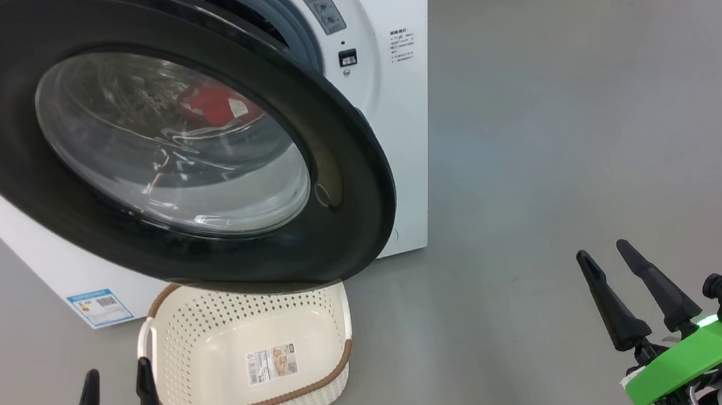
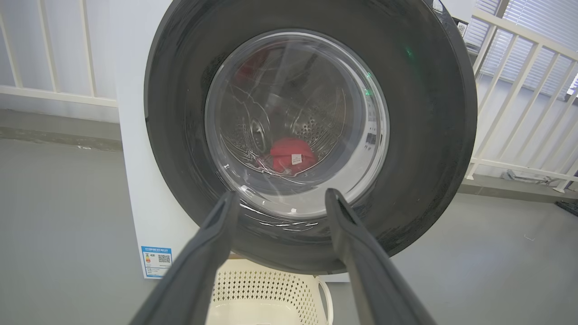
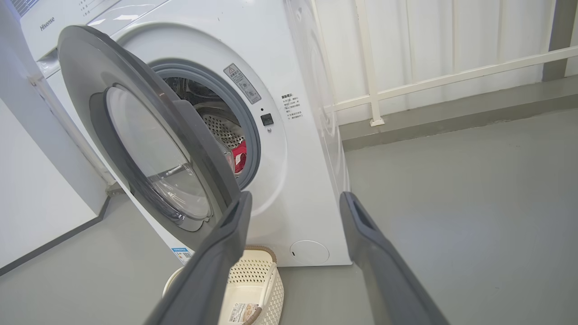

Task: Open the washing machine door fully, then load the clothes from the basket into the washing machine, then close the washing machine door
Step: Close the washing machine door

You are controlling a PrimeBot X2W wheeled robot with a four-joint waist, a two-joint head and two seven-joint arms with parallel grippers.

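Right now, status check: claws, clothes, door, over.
Both open, empty: left claw, right claw. The clothes inside washing machine; basket empty. The washing machine door half open, not yet shut; basket sits below its lower edge.

Smooth grey floor (image 1: pixel 594 101) fills the right half of the head view, matte, evenly lit, a few faint scuffs. In the right wrist view a white railing (image 3: pixel 451 74) runs across the upper right on a darker grey kerb (image 3: pixel 451 110) with pale white panelling behind it, and there's a plain white wall (image 3: pixel 36 203) at the left edge. Left wrist view, upper right: slatted blinds (image 2: pixel 542 18) behind the railing, bright.
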